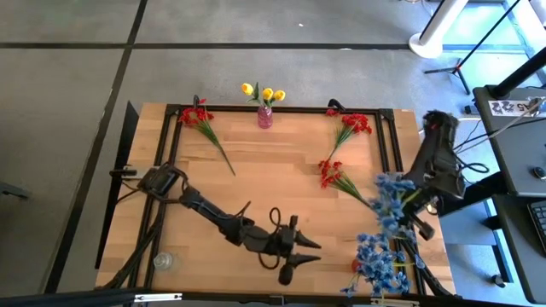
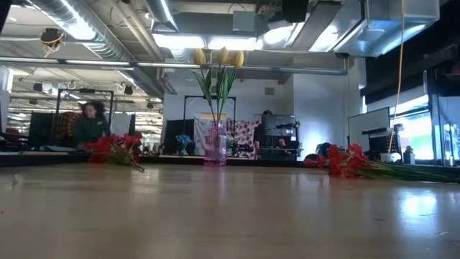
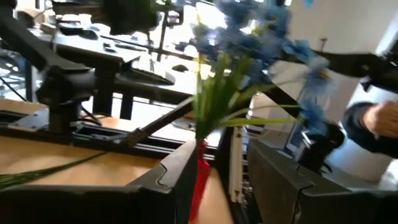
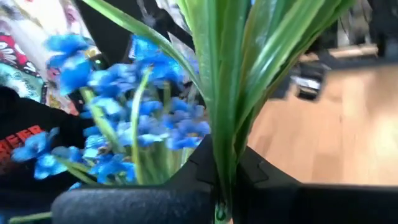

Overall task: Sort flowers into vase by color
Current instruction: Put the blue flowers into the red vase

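Two blue flower sprays (image 1: 384, 247), judged light and limp-stemmed, lie near the table's (image 1: 281, 179) right edge, one pinched low on its green stem by the right pincer (image 4: 217, 186), pressed together.

One camera looks straight down on the table (image 1: 273, 183), another skims its top toward the vase (image 2: 215, 146) both see, and two ride the wrists close-up.

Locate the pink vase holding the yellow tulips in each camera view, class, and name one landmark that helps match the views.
High view: pink vase at the table's far edge, centre.
Low view: vase at picture centre, tulips above.
Left wrist view: not in it.
Right wrist view: not in it.
Shared landmark: the yellow tulips, also seen in the low view.
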You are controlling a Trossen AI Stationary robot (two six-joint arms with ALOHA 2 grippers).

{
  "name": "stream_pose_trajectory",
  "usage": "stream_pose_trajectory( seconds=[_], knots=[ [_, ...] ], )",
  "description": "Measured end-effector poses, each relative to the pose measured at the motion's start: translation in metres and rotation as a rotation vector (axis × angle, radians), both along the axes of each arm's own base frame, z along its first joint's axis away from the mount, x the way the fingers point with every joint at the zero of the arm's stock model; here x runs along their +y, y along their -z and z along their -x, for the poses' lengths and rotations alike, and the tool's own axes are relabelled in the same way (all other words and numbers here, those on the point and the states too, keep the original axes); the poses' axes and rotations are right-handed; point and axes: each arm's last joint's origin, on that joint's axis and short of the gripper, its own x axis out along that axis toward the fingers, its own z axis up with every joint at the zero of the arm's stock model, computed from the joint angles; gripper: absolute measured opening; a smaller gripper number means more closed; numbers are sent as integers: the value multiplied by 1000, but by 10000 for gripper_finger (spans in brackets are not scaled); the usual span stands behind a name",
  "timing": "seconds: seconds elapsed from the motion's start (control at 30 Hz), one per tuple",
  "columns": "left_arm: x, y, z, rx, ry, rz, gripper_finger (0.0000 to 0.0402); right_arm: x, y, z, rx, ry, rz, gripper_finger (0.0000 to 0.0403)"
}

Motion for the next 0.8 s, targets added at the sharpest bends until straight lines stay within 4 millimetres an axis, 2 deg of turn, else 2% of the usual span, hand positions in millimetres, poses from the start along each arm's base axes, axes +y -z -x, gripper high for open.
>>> stream_pose_trajectory(
  seconds=[0.27, 0.5, 0.67, 0.8],
  knots=[
    [8, -1, -4, -4, -15, 20, 135, 19, 13, 26, -211, -44, -16, 10],
    [16, -1, -7, -9, -79, 26, 135, 32, 33, 24, -333, -56, -39, 10],
    [22, -1, -9, -9, -93, 29, 135, 41, 31, 24, -412, -33, -44, 10],
    [28, -1, -12, -9, -105, 28, 135, 51, 35, 21, -436, 10, 26, 10]
  ],
)
